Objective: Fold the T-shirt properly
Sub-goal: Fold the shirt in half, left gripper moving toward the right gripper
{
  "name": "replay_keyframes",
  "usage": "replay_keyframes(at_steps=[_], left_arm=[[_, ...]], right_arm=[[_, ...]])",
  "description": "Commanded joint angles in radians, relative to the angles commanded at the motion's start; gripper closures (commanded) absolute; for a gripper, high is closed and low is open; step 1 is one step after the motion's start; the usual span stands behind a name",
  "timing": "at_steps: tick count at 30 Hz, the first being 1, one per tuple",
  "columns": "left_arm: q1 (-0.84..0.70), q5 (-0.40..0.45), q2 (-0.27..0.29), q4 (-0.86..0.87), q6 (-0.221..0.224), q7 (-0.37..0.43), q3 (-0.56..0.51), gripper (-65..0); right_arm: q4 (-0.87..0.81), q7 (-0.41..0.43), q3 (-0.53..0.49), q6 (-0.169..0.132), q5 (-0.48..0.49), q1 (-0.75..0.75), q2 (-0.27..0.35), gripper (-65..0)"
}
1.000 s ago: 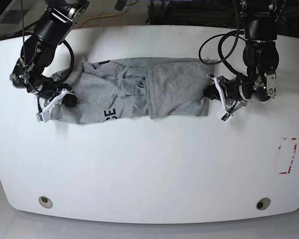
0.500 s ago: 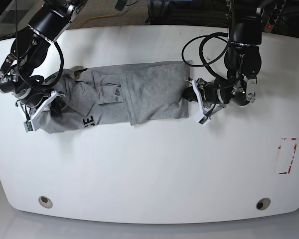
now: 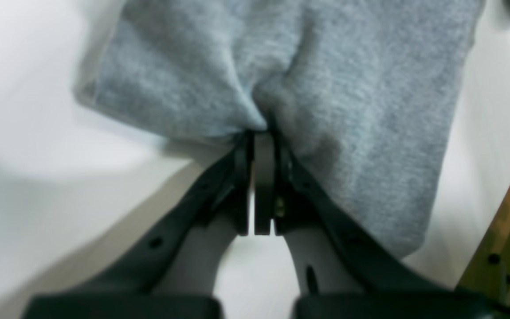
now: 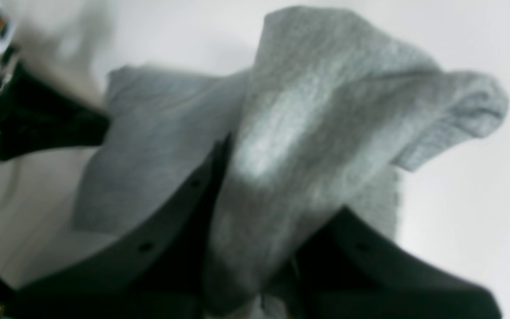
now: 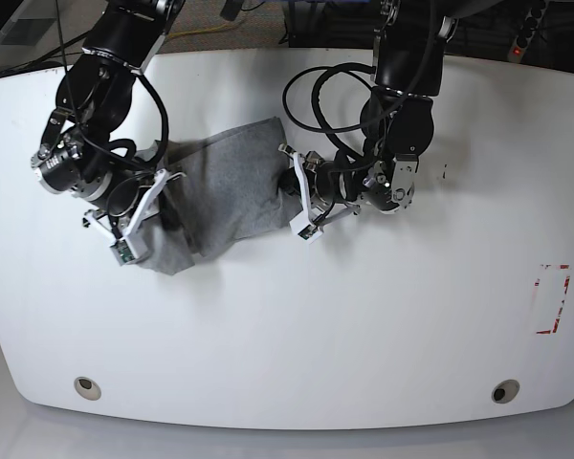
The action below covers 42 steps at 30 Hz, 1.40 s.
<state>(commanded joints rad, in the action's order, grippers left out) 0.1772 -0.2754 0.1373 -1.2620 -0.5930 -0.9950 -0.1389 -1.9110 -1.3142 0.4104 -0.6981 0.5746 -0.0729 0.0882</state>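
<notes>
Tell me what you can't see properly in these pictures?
- Black lettering on the T-shirt: hidden by its own folds in all views.
- Right gripper tips: right wrist view, covered by draped cloth.
- Cloth edges: both wrist views blurred.
- Left gripper: clamped on cloth; how many layers, unclear.
- Shirt's left end: base view, behind the right arm.

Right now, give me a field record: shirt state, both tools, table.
cloth: grey T-shirt, bunched between the two arms, partly lifted off the table
lettering: not visible
left tool: shut on T-shirt edge, cloth puckered at the tips
right tool: shut on T-shirt, cloth draped over its fingers
table: white, red-and-white marker near one edge
sharpness: both wrist views blurred
</notes>
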Motion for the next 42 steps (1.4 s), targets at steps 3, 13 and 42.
replay_keyframes(at_steps=[3, 13, 42], left_arm=[[0.0, 0.0, 0.002, 0.003, 0.0, 0.012, 0.0, -0.6], [-0.005, -0.002, 0.002, 0.003, 0.0, 0.015, 0.0, -0.6], [-0.009, -0.005, -0.011, -0.149, -0.058, 0.014, 0.146, -0.6]], right_arm=[[0.0, 0.02, -0.057, 0.0, -0.002, 0.023, -0.018, -4.0], [0.018, 0.114, -0.204, 0.0, -0.041, 0.055, -0.025, -4.3], [-0.061, 0.114, -0.16, 0.0, -0.041, 0.084, -0.018, -50.1]])
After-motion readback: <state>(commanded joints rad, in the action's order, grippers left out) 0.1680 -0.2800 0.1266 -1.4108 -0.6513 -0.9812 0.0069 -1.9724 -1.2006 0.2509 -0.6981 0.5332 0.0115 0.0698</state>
